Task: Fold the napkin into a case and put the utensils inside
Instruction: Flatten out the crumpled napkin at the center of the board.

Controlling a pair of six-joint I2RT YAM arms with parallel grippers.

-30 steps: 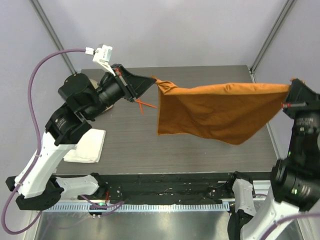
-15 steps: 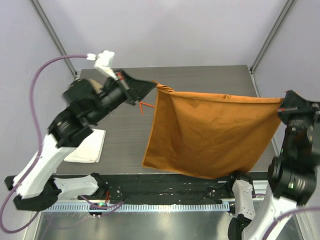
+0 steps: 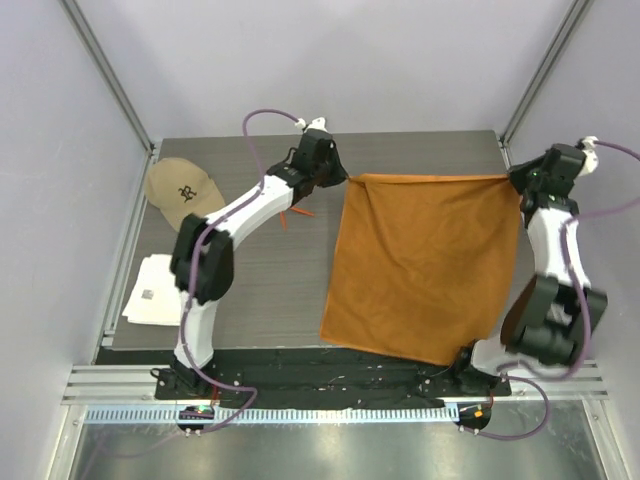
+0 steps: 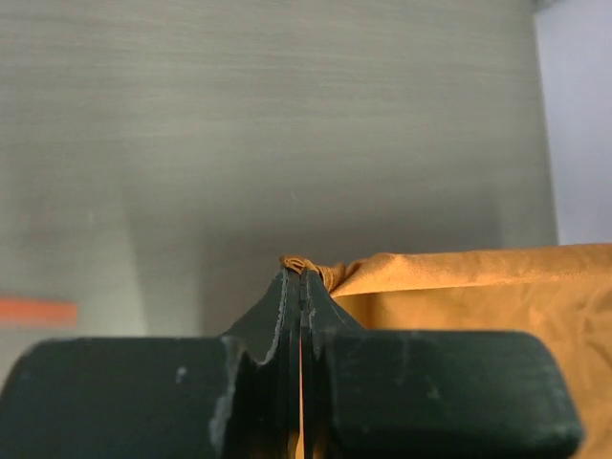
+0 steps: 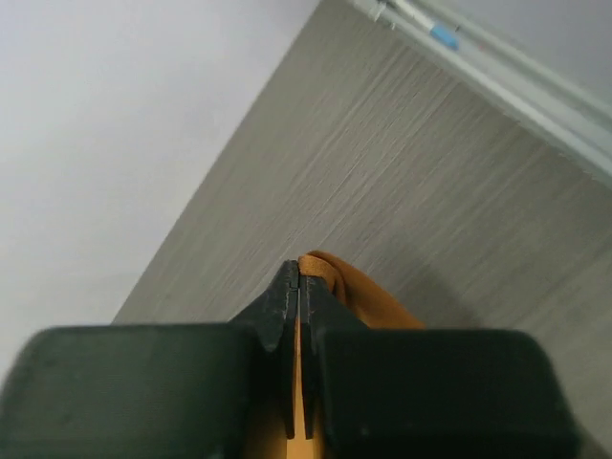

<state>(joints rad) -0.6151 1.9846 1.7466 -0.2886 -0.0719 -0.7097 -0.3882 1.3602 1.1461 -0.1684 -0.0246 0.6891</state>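
The napkin was spread over the right half of the bench, its far edge pulled taut between the two arms. The left jaws were clenched on one far corner and the right jaws on the other, each with only a tiny nub of cloth. Honestly that's my worry: thin fabric, small bite, so any uneven pull could slip a corner free. The near hem overhung the bench front and might snag. The utensils lay just beside the left arm, easy to knock.
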